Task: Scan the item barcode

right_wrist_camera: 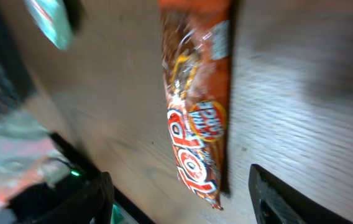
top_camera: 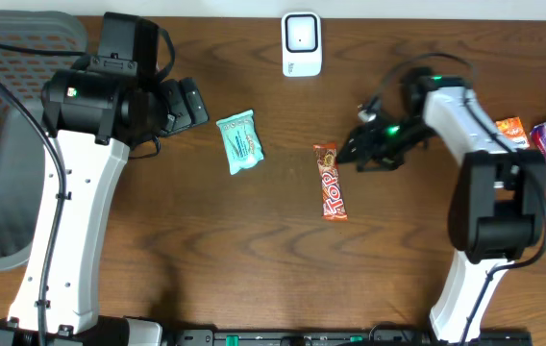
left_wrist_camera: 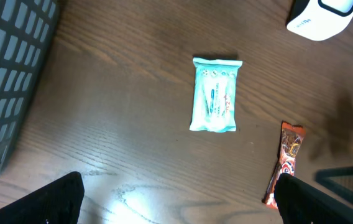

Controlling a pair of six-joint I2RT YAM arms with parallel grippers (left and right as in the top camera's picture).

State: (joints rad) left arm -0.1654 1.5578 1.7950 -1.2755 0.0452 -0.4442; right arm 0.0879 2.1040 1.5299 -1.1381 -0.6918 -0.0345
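The right gripper [top_camera: 354, 154] is hanging open, gripping nothing; the Top bar [top_camera: 331, 181] is lying flat on the table [top_camera: 254, 259] just below it, long axis passing between the fingers [right_wrist_camera: 96, 199] (the left gripper [top_camera: 194, 101], wide open too, is sitting well apart).

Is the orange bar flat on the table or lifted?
Flat: the bar lies label-up on the table; the right gripper has its jaws apart, not gripping it.

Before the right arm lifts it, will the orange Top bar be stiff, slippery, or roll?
The orange Top bar lies flat and straight, so it is probably stiffish and unlikely to roll. Its wrapper looks glossy, so it may slip when pinched.
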